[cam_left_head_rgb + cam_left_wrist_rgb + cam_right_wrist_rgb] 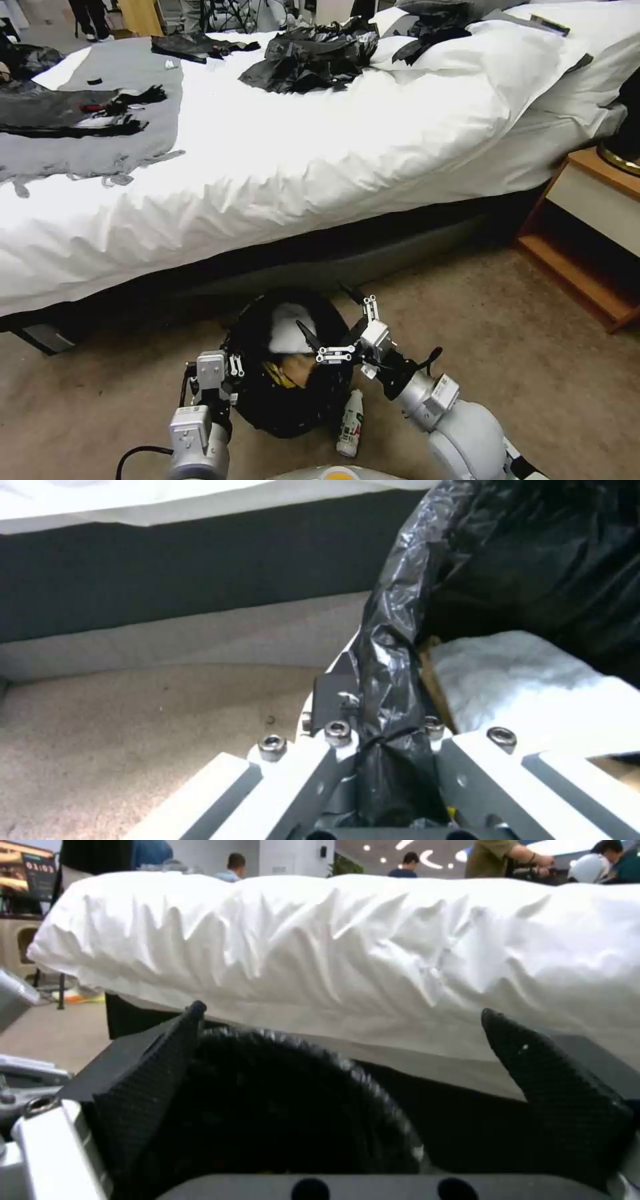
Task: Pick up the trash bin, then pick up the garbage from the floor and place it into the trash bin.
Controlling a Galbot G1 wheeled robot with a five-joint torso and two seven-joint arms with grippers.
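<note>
The trash bin (pixel 293 407), wrapped in its glossy black liner, sits low in front of me beside the bed. My left gripper (pixel 232 371) is shut on its left rim, and the left wrist view shows the liner (pixel 390 690) pinched between the jaws. Inside lie a white tissue (pixel 291 328) (pixel 533 680), a brown paper piece (pixel 301 371) and a yellow wrapper. My right gripper (pixel 323 309) (pixel 347 1060) hovers open and empty just over the bin's right rim (pixel 300 1075). A small white bottle (pixel 351 415) lies on the carpet by the bin's right side.
The bed (pixel 320 160) with its white duvet runs across just behind the bin, with black clothes (pixel 313 57) on top. A wooden nightstand (pixel 587 227) stands at the right. Open carpet (pixel 507 313) lies between the bin and the nightstand.
</note>
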